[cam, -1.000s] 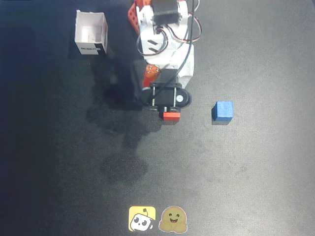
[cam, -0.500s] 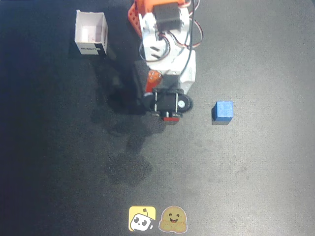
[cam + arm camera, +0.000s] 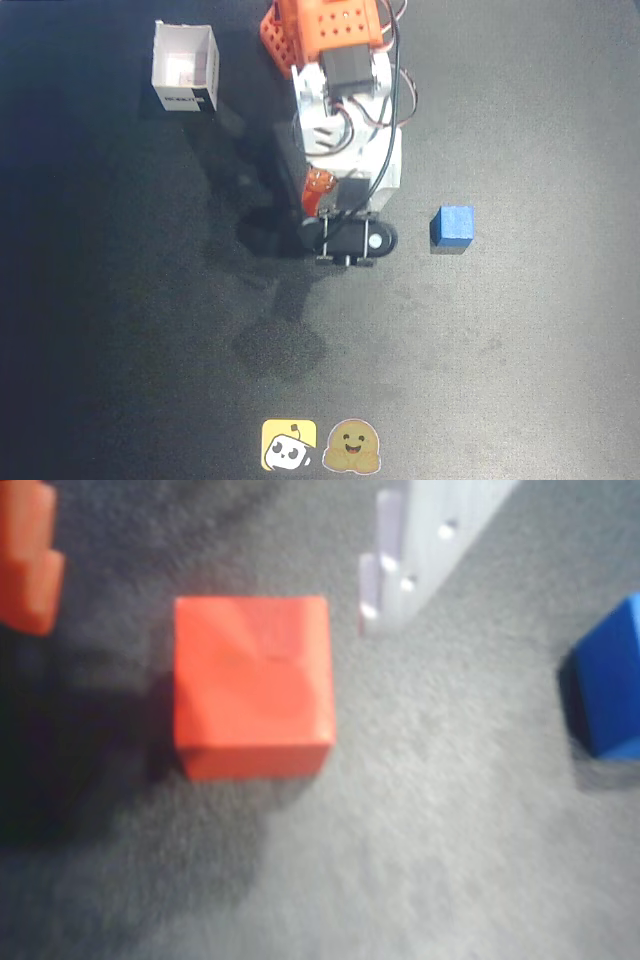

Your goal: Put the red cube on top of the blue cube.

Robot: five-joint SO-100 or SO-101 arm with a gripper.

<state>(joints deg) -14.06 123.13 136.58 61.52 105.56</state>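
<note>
The gripper (image 3: 210,550) hung spread open around the red cube (image 3: 252,685), not clamping it. The blue cube (image 3: 455,226) sat apart, nothing between. A white box (image 3: 185,68) stood farther off.

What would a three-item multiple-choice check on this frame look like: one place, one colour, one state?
1. In the overhead view, the blue cube lies where relative to the arm?
A. Left
B. Right
C. Hidden beneath it

2. What colour is the open-topped box?
A. White
B. Green
C. Yellow

3. What is the state of the red cube?
A. Stacked on the blue cube
B. On the table, inside the open gripper
C. Inside the box

Answers:
1. B: it sits apart, to the arm's right.
2. A: its walls are white.
3. B: the wrist view shows gaps on both sides of it.
</note>
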